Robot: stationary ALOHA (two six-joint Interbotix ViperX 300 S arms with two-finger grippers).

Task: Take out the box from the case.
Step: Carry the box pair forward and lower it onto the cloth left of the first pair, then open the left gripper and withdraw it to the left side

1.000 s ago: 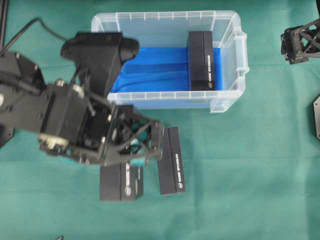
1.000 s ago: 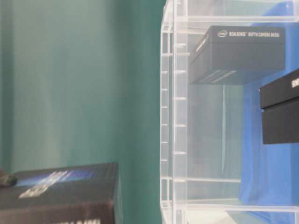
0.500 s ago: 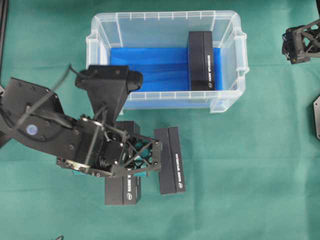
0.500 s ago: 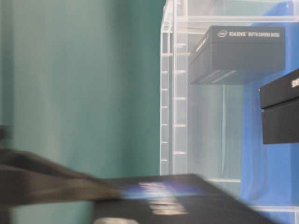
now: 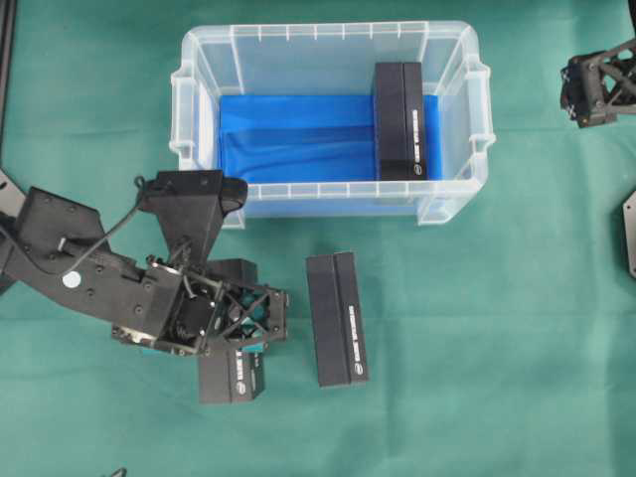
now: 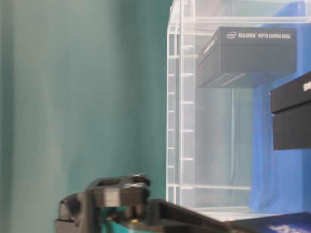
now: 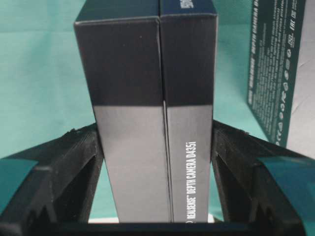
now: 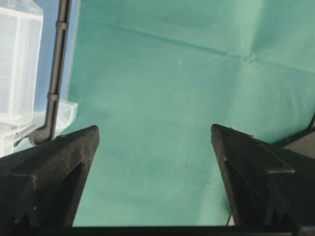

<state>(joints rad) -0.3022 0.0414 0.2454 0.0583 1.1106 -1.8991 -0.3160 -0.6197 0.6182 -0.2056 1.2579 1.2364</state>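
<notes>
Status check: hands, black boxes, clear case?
Left hand clamped on black cardboard box just above the green cloth. Right hand open, empty. One black box remains in clear plastic case. Nothing obstructing.

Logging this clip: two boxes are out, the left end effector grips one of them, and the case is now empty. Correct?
Not quite: the case is not empty. One box lies inside at its right end, as the overhead view shows. Two boxes are out, and the left end effector grips one of them.
</notes>
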